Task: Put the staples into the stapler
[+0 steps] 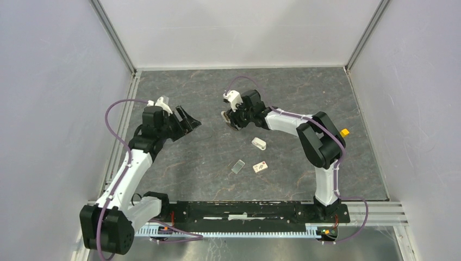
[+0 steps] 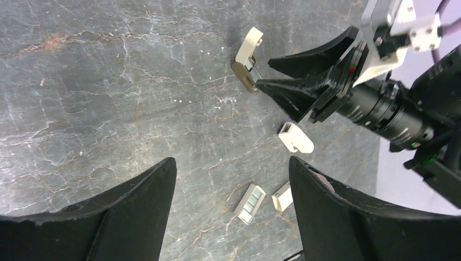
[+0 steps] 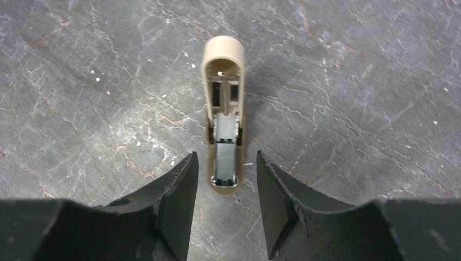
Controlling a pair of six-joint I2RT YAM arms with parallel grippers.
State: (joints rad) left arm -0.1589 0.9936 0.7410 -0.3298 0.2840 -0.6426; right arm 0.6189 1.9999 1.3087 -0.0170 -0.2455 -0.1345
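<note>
The stapler (image 3: 223, 109) lies opened on the bench (image 1: 304, 87), with its beige cover swung away and the magazine channel facing up, spring pusher in sight. Your right hand (image 2: 265, 73) is set at the near end of the channel, jaws moderately apart, one on each side of the stapler. It holds nothing. Its own wrist view shows a gap at either jaw, though from the left wrist view one tip may be touching the base. Your left hand (image 2: 232, 168) hangs well apart to the left, jaws wide and empty. The staples lie nearer the arm bases: a grey strip of staples (image 1: 238, 166) and, just beside it on the right, the white printed staple box (image 1: 260, 167). A small white rounded piece (image 1: 259, 143) lies between them and the stapler. The step in hand appears to be taking hold of the stapler. For the loading afterwards, take the strip, not the box and not the yellow cube (image 1: 344, 132). The strip is thin and flat on the bench, so bring the fingertips low, grasp across its narrow width, and close gently, because a hard squeeze is likely to break it. Carry it level, align its length with the channel, and lower it legs-down ahead of the pusher. Steady the stapler base with the other hand, since it looks light and will probably slide.
</note>
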